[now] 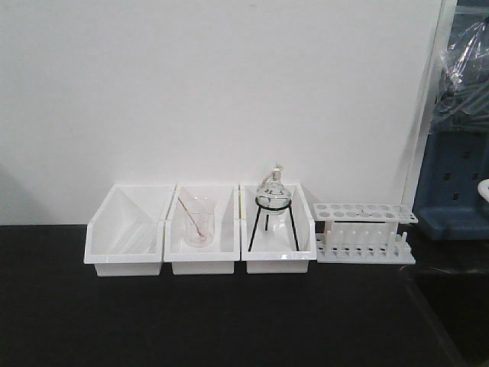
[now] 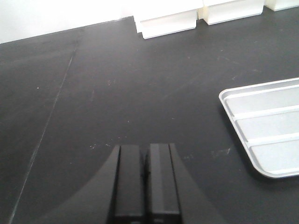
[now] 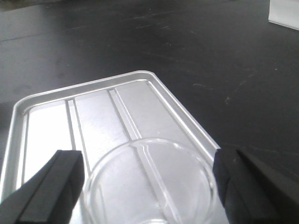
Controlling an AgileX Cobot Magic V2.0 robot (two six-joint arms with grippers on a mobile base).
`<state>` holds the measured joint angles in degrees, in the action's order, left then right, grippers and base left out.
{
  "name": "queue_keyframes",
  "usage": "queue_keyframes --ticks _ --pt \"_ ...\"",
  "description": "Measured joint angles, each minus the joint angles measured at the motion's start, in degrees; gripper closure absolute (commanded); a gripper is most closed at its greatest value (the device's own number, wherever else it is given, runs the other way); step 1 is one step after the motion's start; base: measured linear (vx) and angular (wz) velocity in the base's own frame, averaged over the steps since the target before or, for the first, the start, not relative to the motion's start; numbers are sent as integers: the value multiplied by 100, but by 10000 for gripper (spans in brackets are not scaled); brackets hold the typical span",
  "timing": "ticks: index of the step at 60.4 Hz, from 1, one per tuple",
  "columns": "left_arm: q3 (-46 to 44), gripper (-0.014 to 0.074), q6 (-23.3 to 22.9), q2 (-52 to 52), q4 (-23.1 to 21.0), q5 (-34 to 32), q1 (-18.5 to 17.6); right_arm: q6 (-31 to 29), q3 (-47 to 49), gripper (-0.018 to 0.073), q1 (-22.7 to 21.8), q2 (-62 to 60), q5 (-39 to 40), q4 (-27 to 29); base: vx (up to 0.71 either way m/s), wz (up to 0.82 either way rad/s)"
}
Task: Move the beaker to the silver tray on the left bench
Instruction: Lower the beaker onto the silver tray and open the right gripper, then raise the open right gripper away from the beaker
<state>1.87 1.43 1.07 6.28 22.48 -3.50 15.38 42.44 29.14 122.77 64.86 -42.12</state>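
Clear beaker [image 3: 150, 184] between wide-spread right gripper [image 3: 148, 179] fingers above silver tray [image 3: 56, 123], left gripper [image 2: 145, 179] fingers closed, empty

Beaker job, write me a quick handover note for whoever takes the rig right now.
Right end effector: fingers spread wide against both sides of the beaker, holding it.
Left end effector: shut, empty, over bare black bench beside the silver tray.
Beaker: over the silver tray, near its front edge; whether its base rests on the tray cannot be told.
Done: beaker brought to the tray.
Left: confirm it stands on the tray, then release it and back the right arm away without knocking it.
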Motion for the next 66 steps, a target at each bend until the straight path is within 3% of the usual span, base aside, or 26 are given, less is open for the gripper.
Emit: queue_keyframes --ticks 9,17,23,32,47,66 --pt "0 595 0 0 0 0 0 106 0 -42 0 -596 -4 0 0 0" --pt "0 595 0 0 0 0 0 721 0 47 0 -1294 -207 0 0 0" --pt "0 595 0 0 0 0 0 1468 0 221 0 -2015 -881 -12 0 0" --pt "0 595 0 0 0 0 0 2550 -24 580 0 -3333 -2501 -152 0 0" --pt "0 595 0 0 0 0 0 3568 -45 573 0 -5547 -5327 -1071 0 0" --pt "0 595 0 0 0 0 0 3704 -45 573 0 -6856 -7511 -1109 0 0"
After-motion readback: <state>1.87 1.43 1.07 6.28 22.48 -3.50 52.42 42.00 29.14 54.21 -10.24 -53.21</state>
